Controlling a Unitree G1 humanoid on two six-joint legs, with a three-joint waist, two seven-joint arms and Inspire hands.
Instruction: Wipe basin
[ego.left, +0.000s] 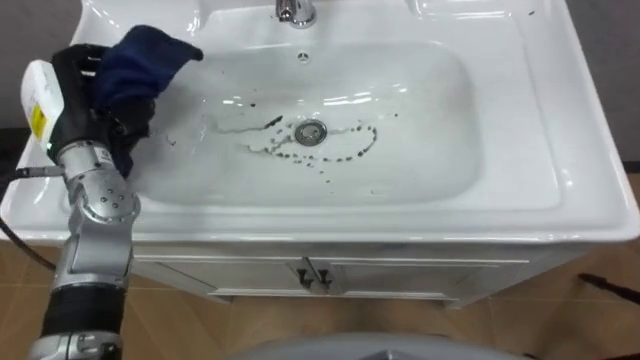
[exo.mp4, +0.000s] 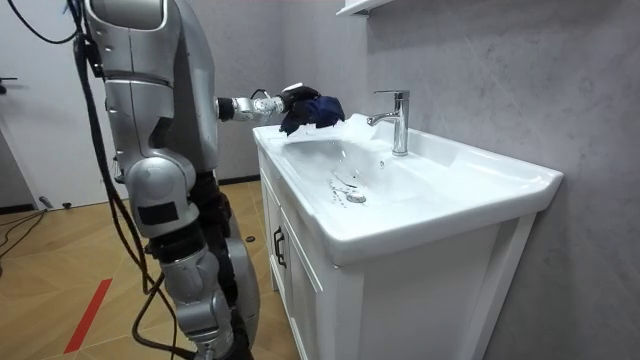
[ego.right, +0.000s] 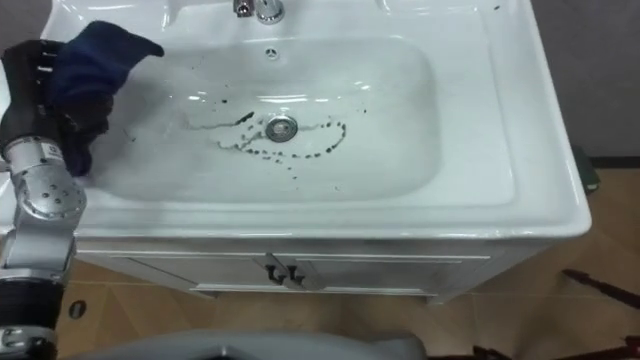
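The white basin (ego.left: 520, 120) is spreading across the frame. At its left rim, upper left of the frame, a dark blue cloth (ego.left: 140, 60) is bunching in the left hand (ego.left: 85, 105), whose fingers are curling tightly round it. Dark specks (ego.left: 345, 157) are ringing the drain (ego.left: 311, 132) at centre.

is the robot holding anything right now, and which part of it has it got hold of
The left hand holds a dark blue cloth, with the fingers curled round its bunched end. The loose end sticks out to the right of the hand, over the inside of the basin.
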